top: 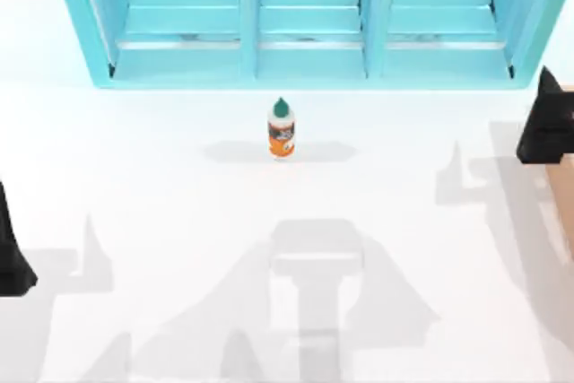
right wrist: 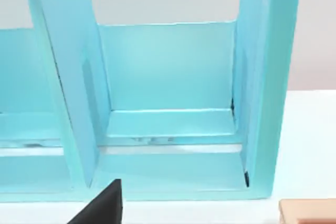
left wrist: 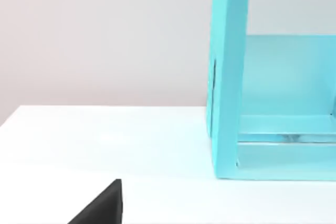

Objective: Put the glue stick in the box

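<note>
Nothing of the task is done yet, as far as these views show. The glue stick [top: 281, 128] stands upright on the white table [top: 179, 221], alone and untouched, just in front of the middle bay of the big cyan shelf [top: 305, 15].

The left gripper [top: 11, 262] sits at the left edge of the table, and the bottle is well away from it, ahead and toward the right. The right gripper [top: 547, 123] sits at the right edge, level with the bottle, which is well apart from it toward the left. Whether either claw is spread or pressed together I cannot tell.

The box [right wrist: 307, 211] shows as a light brown corner in the right wrist view, close under the right gripper and beside the shelf's end wall.

Everything remains: reach the bottle, pinch it, carry it to the box and let go. The right arm looks better placed, being nearer the box.
</note>
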`<state>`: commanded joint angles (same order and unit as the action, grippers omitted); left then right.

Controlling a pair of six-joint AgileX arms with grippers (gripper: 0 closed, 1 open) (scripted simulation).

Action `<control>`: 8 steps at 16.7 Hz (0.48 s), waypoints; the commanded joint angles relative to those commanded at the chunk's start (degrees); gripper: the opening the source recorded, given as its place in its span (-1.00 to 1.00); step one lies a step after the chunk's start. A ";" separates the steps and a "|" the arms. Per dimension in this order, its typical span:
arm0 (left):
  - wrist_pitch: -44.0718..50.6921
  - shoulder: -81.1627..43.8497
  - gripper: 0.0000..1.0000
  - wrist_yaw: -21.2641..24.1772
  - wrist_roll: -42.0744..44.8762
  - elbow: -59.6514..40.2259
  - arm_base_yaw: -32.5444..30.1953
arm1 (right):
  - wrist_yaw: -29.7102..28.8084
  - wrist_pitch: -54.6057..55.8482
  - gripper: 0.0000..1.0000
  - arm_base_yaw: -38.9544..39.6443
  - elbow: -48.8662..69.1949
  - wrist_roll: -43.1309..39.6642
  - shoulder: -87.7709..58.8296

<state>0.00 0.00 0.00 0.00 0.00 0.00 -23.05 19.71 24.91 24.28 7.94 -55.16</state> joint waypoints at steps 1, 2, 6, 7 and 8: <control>0.00 0.00 1.00 0.00 0.00 0.00 0.00 | -2.53 2.14 1.00 2.49 2.63 0.80 -5.73; 0.00 0.00 1.00 0.00 0.00 0.00 0.00 | -5.10 4.31 1.00 4.99 5.29 1.61 -11.50; 0.00 0.00 1.00 0.00 0.00 0.00 0.00 | -15.31 12.93 1.00 14.76 15.88 4.80 -34.21; 0.00 0.00 1.00 0.00 0.00 0.00 0.00 | -17.77 15.00 1.00 17.08 18.43 5.56 -39.62; 0.00 0.00 1.00 0.00 0.00 0.00 0.00 | -20.13 17.00 1.00 19.29 20.88 6.29 -44.81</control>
<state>0.00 0.00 0.00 0.00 0.00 0.00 -43.18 36.70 44.20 45.16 14.23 -99.96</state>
